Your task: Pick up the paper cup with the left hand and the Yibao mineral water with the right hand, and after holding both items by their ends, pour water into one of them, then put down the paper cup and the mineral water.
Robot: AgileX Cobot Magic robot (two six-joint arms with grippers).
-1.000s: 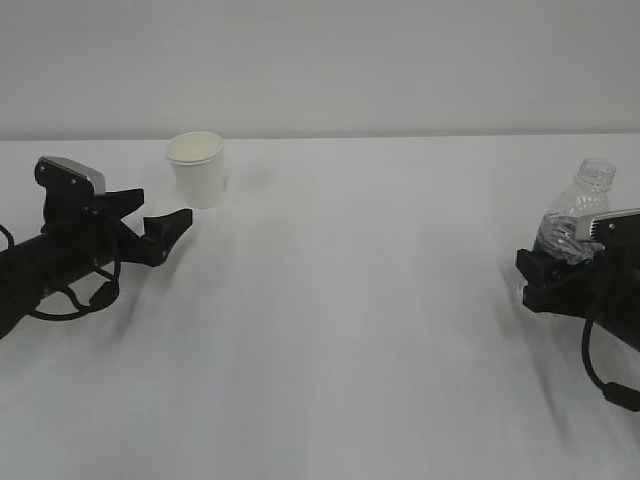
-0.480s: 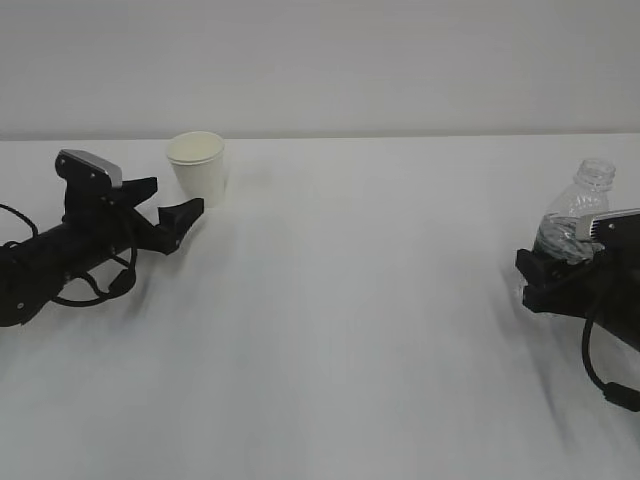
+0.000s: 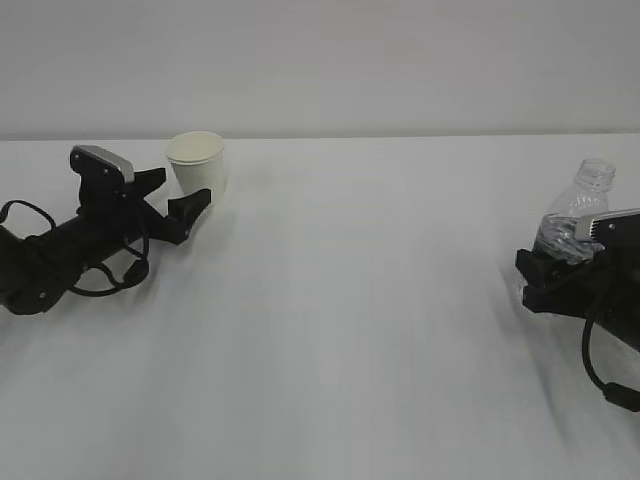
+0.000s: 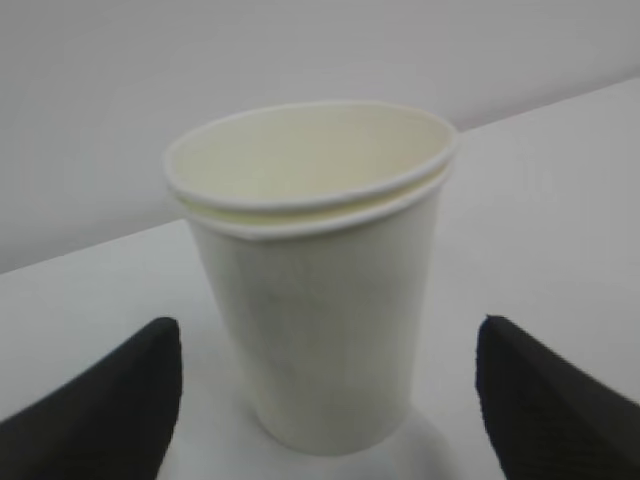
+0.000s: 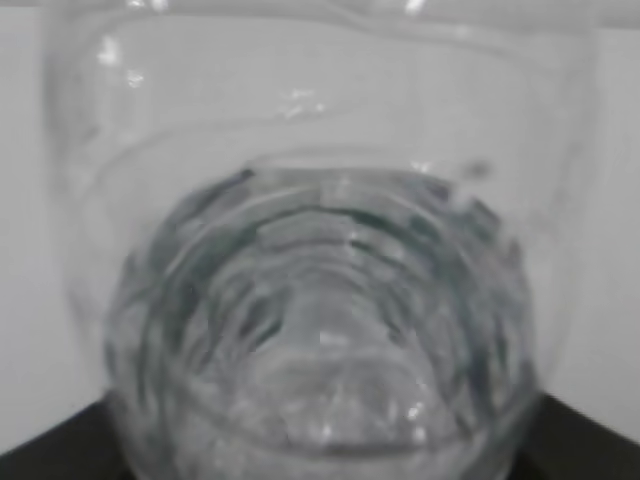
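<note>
Centring the released left gripper (image 4: 325,400) around the upright paper cup (image 4: 315,280) before clenching; right gripper (image 3: 560,270) grasps the Yibao mineral water (image 3: 575,215).

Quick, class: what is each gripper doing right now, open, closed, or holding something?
Left gripper: open, its fingers either side of the cup, not gripping.
Right gripper: closed on the bottle.
</note>
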